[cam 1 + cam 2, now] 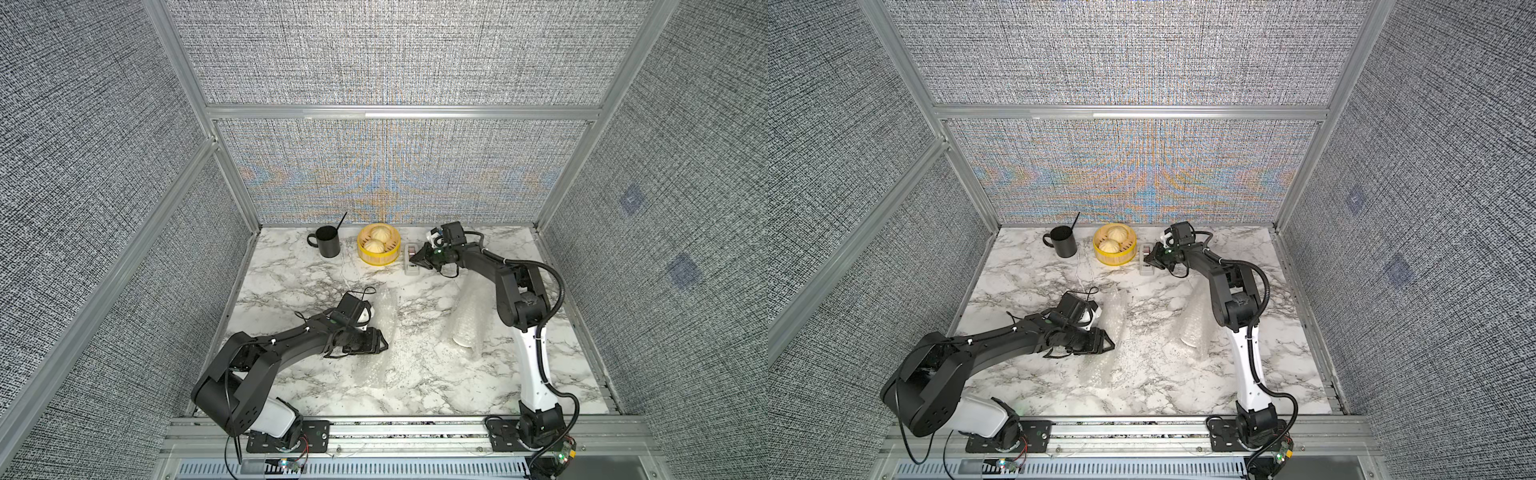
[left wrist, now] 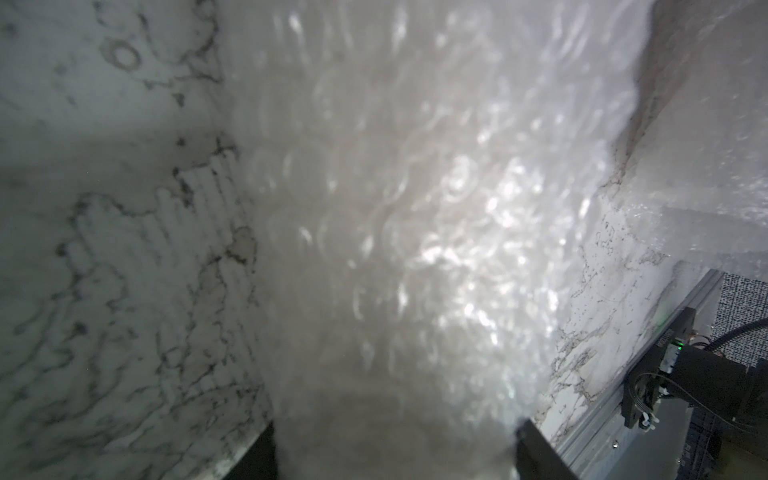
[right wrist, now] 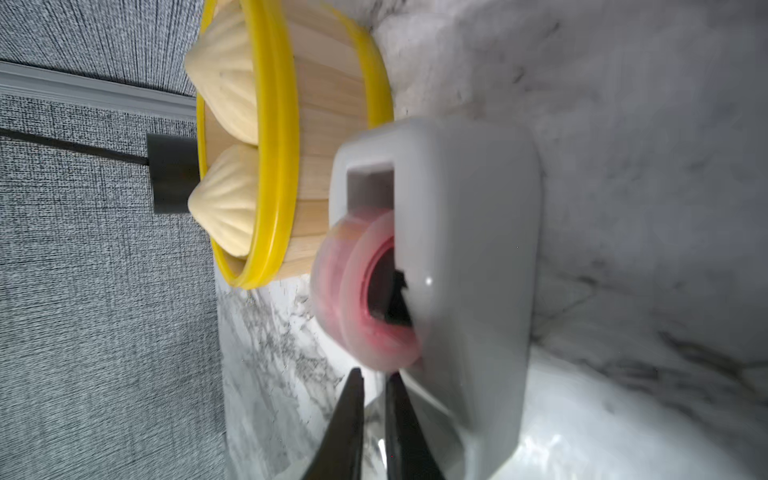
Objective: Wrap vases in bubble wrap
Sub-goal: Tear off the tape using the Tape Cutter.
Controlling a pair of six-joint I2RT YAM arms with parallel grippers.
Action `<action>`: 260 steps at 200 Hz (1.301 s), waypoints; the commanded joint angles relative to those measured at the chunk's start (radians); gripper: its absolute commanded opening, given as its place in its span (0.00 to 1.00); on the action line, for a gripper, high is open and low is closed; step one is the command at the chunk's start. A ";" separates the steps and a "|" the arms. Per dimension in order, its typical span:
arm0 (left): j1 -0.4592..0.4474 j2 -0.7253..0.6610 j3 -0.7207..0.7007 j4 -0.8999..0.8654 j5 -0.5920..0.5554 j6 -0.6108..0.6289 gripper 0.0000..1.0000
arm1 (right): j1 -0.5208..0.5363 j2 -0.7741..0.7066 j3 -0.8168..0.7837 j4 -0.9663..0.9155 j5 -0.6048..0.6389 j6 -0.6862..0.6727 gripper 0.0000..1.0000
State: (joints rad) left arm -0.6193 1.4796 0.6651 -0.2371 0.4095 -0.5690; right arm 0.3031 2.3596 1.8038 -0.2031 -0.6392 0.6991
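Left tool [image 1: 384, 342] is being pressed, half open, around a clear bubble wrap roll [image 2: 395, 208] on the white marbled surface [image 1: 316, 282]. Right tool [image 3: 375, 386] is being held closed to a slit at a white tape dispenser [image 3: 469, 249]; whether tape is being pinched cannot be told. A white ceramic vase [image 1: 462, 340] is lying bubble-wrapped beside the right arm [image 1: 519, 299].

No words, numbers or brand names can be read in any view. On the grey wall [image 1: 706, 124], up and to the right of the marble table [image 1: 478, 386], there is an upper blue square [image 1: 632, 200] and a lower blue square [image 1: 682, 270]. The upper one has a small pale mark on it, but it is too blurry to read.
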 commanded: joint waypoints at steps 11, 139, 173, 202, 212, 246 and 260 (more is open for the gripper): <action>0.001 0.009 -0.010 -0.084 -0.092 0.000 0.56 | 0.008 -0.006 -0.001 -0.066 -0.056 0.030 0.06; 0.001 0.002 -0.031 -0.062 -0.092 -0.018 0.56 | 0.021 -0.165 -0.168 -0.071 -0.042 -0.003 0.00; 0.001 0.006 -0.032 -0.065 -0.087 -0.020 0.56 | 0.041 -0.180 -0.226 -0.066 -0.002 -0.018 0.00; 0.001 -0.002 -0.032 -0.066 -0.089 -0.025 0.56 | 0.044 -0.164 -0.238 -0.077 0.029 -0.025 0.00; 0.001 -0.003 -0.033 -0.066 -0.087 -0.027 0.55 | 0.045 -0.158 -0.244 -0.072 0.048 -0.025 0.00; 0.001 -0.013 -0.042 -0.076 -0.097 -0.028 0.56 | 0.038 -0.118 -0.237 -0.076 0.093 -0.037 0.00; 0.001 -0.019 -0.048 -0.071 -0.097 -0.031 0.55 | 0.030 -0.100 -0.230 -0.071 0.102 -0.037 0.00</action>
State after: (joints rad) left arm -0.6193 1.4563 0.6350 -0.2077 0.4015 -0.5903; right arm 0.3424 2.2375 1.5696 -0.2195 -0.5701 0.6746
